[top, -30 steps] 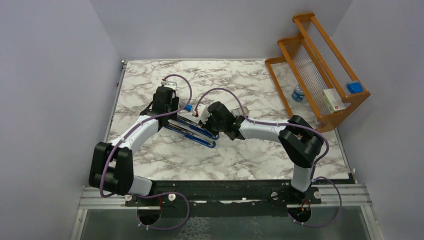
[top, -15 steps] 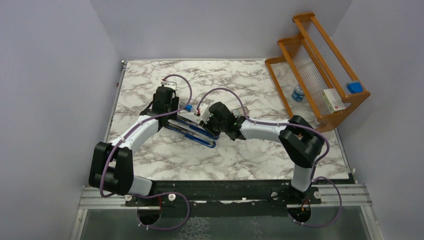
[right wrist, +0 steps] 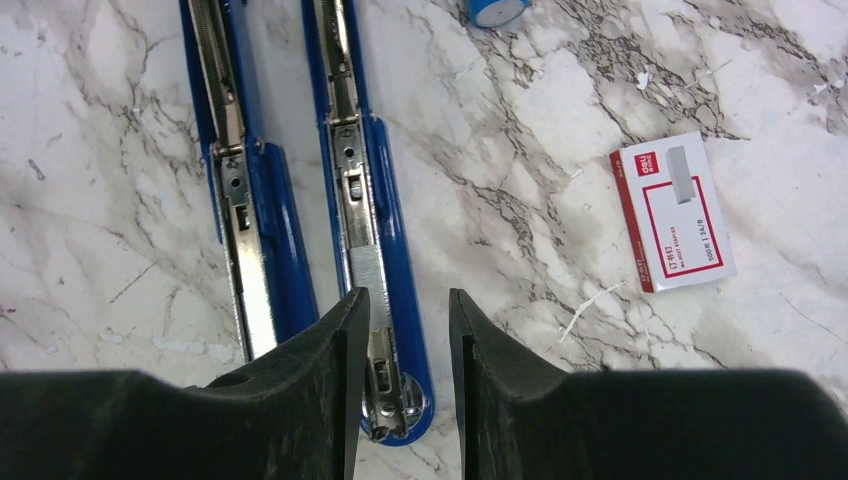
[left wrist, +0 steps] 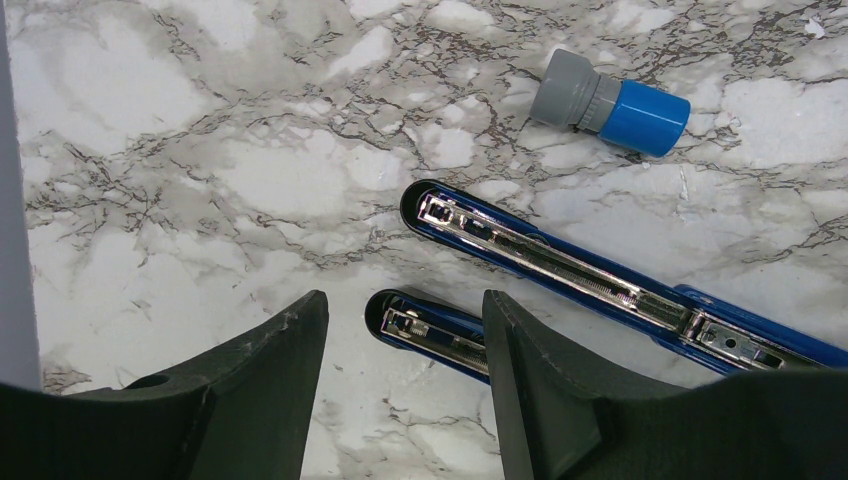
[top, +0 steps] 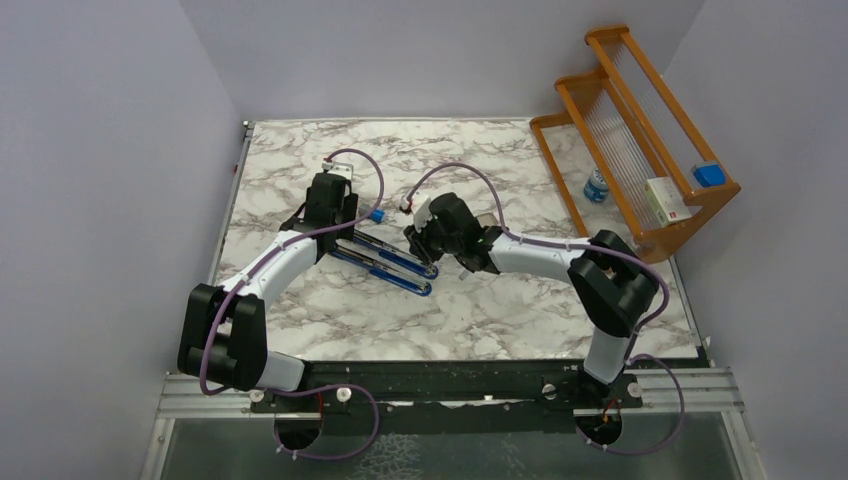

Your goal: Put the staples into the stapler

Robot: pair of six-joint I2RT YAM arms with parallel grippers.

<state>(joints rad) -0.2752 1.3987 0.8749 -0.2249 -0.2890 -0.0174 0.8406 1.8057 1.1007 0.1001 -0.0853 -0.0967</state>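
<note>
— Well, where do we find the staples?
— We see them inside the open stapler, at the middle of the desk; our right gripper hangs slightly parted above, left gripper wide, both empty.

Bright, even, diffuse light leaves only soft shadows; every view is sharp, with slight glints on the stapler.
</note>
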